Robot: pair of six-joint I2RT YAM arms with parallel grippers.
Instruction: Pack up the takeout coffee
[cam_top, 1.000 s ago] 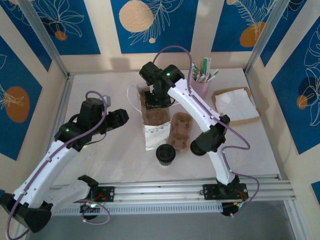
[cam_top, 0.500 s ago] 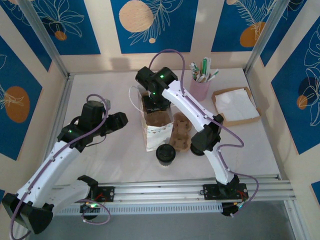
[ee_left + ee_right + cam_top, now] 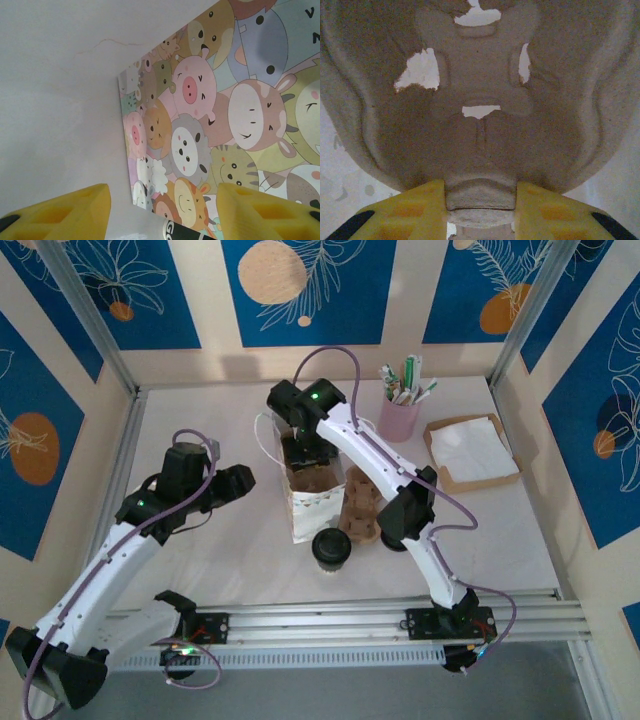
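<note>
The takeout coffee point(image 3: 331, 547), a small cup under a round black lid, stands on the table in front of a white paper bag point(image 3: 303, 517). A brown pulp cup carrier point(image 3: 312, 478) sits in the bag's open top. My right gripper point(image 3: 306, 445) reaches down over the bag. In the right wrist view its yellow fingers point(image 3: 422, 207) are shut on the carrier's point(image 3: 480, 100) centre tab. My left gripper point(image 3: 240, 480) hovers left of the bag, apart from it. It stands open point(image 3: 162, 200) with nothing between its fingers, facing the table and the bag's cartoon-printed side.
A second brown carrier point(image 3: 357, 508) lies right of the bag, partly under my right arm. At the back right are a pink cup of utensils point(image 3: 399, 416) and a brown tray of napkins point(image 3: 475, 452). A metal rail point(image 3: 340, 620) runs along the near edge.
My right arm has come down a little over the bag with the carrier in its grip. The left arm has barely moved.
</note>
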